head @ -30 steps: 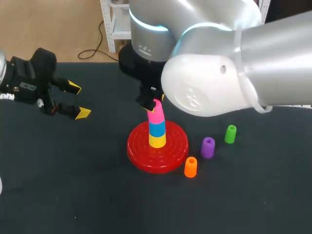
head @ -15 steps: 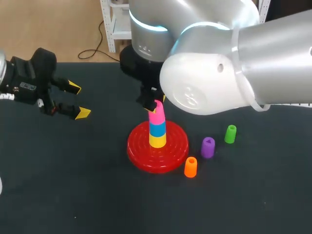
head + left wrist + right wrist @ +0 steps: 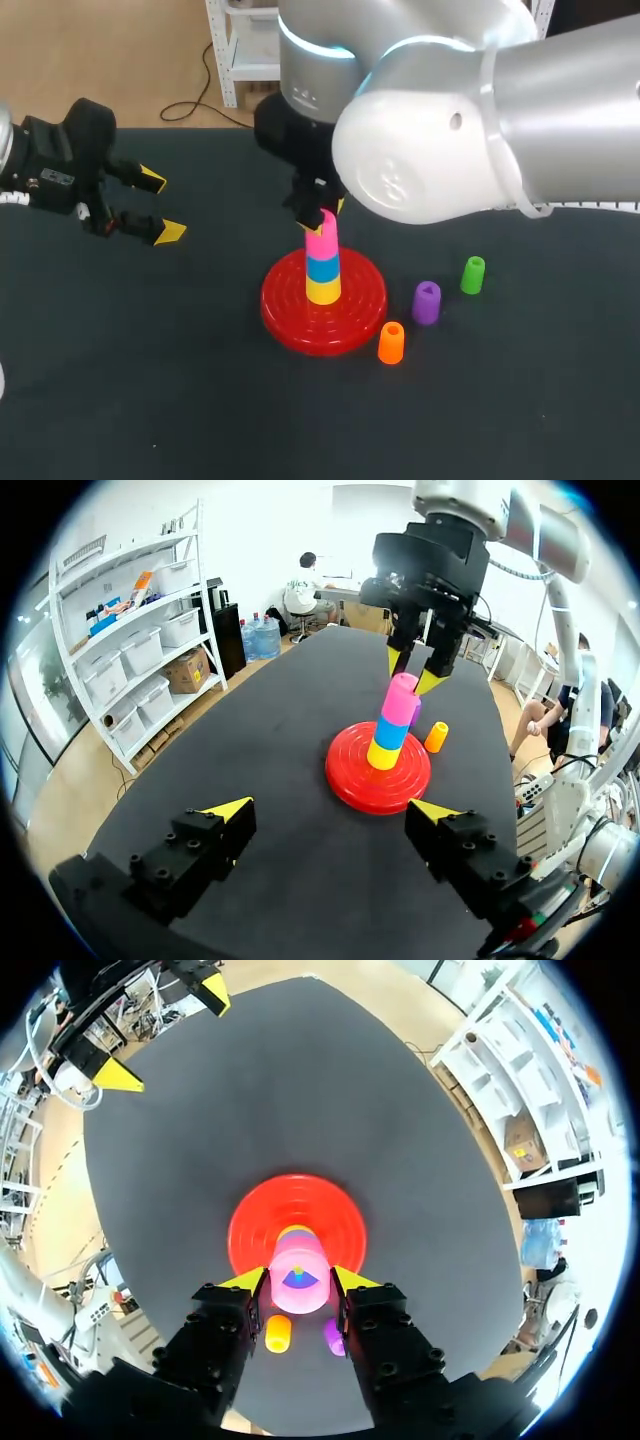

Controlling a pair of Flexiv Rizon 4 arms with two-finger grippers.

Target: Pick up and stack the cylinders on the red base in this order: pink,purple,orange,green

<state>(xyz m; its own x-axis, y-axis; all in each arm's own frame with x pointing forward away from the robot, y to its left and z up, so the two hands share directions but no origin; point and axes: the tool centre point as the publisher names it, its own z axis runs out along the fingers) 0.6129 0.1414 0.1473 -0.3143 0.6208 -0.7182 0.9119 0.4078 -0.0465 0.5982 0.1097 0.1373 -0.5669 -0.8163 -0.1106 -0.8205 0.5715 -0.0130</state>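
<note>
Pink cylinder (image 3: pixel 321 240) has straightened up on the red base (image 3: pixel 285 310), seated true (purple cylinder (image 3: pixel 426 302) needs a level top). Right hand (image 3: pixel 299 1280) straddles it; clamped or loose, cannot tell.

Left arm (image 3: pixel 50 170) entering at middle left of the frame, held well above the table and tilted downward, left gripper (image 3: pixel 161 206) aimed toward centre, fingers (image 3: pixel 152 180) spread wide apart, right arm (image 3: pixel 480 130) filling the upper right, right gripper (image 3: pixel 327 215) pointing straight down at upper centre.
</note>
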